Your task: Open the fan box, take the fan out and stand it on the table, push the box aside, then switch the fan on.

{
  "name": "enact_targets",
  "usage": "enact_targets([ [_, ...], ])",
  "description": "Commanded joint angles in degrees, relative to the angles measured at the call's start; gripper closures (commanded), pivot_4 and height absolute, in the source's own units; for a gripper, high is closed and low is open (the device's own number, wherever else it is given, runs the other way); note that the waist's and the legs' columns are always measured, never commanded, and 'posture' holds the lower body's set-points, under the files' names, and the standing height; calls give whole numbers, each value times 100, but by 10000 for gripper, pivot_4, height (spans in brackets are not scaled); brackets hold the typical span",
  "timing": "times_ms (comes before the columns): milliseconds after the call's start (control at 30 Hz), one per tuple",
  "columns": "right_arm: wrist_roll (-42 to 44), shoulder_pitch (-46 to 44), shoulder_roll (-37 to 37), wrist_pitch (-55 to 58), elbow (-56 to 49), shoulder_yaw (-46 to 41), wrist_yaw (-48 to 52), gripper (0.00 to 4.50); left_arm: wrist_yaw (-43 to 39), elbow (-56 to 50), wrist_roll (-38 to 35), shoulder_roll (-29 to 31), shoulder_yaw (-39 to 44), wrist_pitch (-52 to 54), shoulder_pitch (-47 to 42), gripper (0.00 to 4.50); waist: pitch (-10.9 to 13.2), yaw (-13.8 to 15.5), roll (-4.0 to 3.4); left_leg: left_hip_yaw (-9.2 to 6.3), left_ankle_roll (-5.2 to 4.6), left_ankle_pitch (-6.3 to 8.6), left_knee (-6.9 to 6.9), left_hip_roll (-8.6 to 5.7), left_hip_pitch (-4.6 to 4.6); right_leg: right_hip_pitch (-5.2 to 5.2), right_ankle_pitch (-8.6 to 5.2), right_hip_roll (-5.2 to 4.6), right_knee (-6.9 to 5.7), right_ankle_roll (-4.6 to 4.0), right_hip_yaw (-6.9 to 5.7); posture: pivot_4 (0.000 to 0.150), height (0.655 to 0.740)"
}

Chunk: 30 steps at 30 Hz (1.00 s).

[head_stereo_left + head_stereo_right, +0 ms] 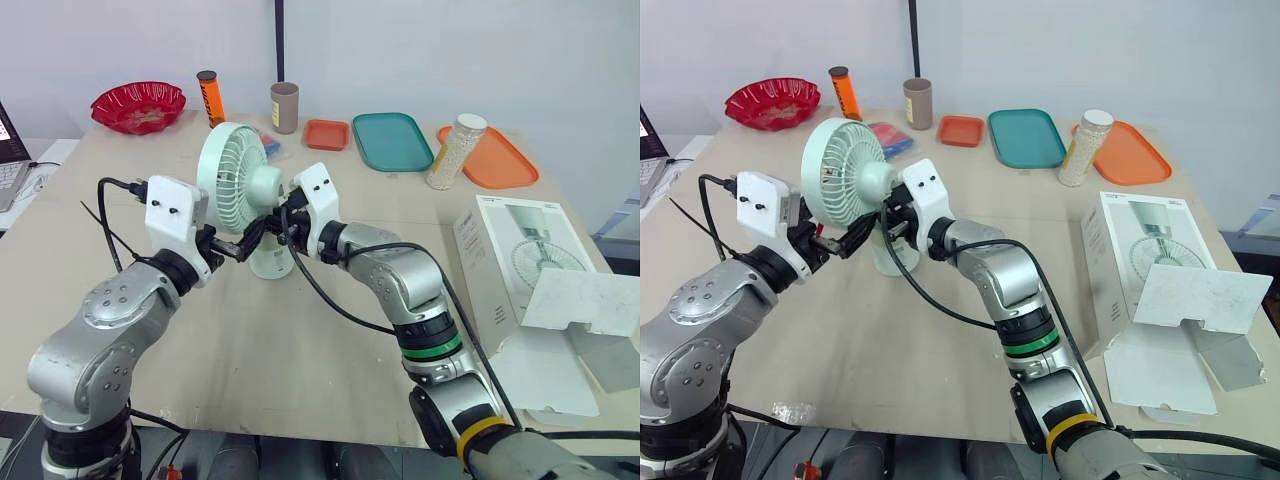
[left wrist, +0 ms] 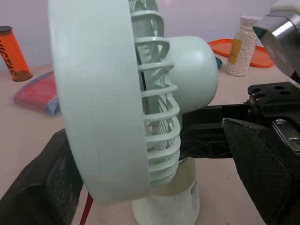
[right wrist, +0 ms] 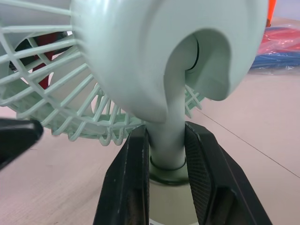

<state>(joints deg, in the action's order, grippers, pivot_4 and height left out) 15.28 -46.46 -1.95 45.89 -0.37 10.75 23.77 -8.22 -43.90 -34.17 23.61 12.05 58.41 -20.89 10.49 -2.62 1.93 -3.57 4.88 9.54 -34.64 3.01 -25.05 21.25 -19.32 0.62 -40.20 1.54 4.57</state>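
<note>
The mint green fan [image 1: 236, 172] stands upright on the table [image 1: 300, 340], left of centre. My right gripper [image 3: 166, 136] is shut on the fan's neck just above the round base, one black finger on each side. My left gripper [image 1: 238, 246] comes in from the left at the same height and is open, its fingers [image 2: 262, 168] spread wide on either side of the fan head [image 2: 117, 93]. The white fan box [image 1: 503, 262] lies near the table's right edge with its flap [image 1: 582, 300] hanging open.
Along the back of the table stand a red bowl [image 1: 138, 105], an orange can [image 1: 210, 97], a brown cup [image 1: 284, 107], a small orange tray [image 1: 326, 134], a teal tray [image 1: 391, 140], a bottle of white beads [image 1: 455, 150] and an orange tray [image 1: 497, 160]. A laptop [image 1: 10, 170] sits far left.
</note>
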Motion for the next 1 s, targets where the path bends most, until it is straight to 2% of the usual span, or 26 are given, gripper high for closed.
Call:
enact_targets([
  [33,48,-89,2,-68,-240,-75,10,34945,-139,-309,-194,202,325,-74,12,614,0,0,0,0,0,0,0,0,0,0,0,0,0,0,0,1500,7400],
  [200,49,-75,-33,-71,-243,-77,26,34945,-331,-491,-743,497,902,56,98,614,0,-4,0,0,0,0,1,1,0,0,0,1,0,0,-1,1500,7400],
  [367,21,-70,-97,-137,-155,-80,52,34945,-366,-860,-1456,838,1687,318,655,614,-1,-6,2,-1,0,0,1,4,1,0,0,1,0,-1,-1,1500,7400],
  [500,34,-111,-132,-184,-89,-108,90,34945,-421,-991,-1701,1098,2187,259,1069,614,-2,-6,3,-4,1,-1,0,3,1,-1,1,0,-1,-2,-5,1500,7400],
  [633,73,-151,-186,-212,-90,-161,164,34945,-857,-646,-1394,1652,2723,-74,1404,614,-1,-6,2,-9,2,-1,0,4,1,0,2,2,-1,-4,-9,1500,7400],
  [700,164,-167,-235,-196,-200,-223,249,34945,-1465,-219,-858,2037,2920,-672,1869,614,0,-6,0,-11,5,-3,1,7,2,0,4,4,0,-7,-12,1500,7400],
  [800,345,-176,-298,-151,-403,-373,362,34945,-2041,495,-134,2311,2727,-1630,2213,614,6,-7,-10,-9,6,-4,9,7,3,5,4,3,1,-10,-11,1500,7400],
  [1000,654,-95,-564,-17,-786,-557,641,34945,-2767,1305,427,2374,1996,-2774,2165,614,6,3,-9,-7,12,-7,20,7,-3,11,5,0,8,-14,-14,1500,7400],
])
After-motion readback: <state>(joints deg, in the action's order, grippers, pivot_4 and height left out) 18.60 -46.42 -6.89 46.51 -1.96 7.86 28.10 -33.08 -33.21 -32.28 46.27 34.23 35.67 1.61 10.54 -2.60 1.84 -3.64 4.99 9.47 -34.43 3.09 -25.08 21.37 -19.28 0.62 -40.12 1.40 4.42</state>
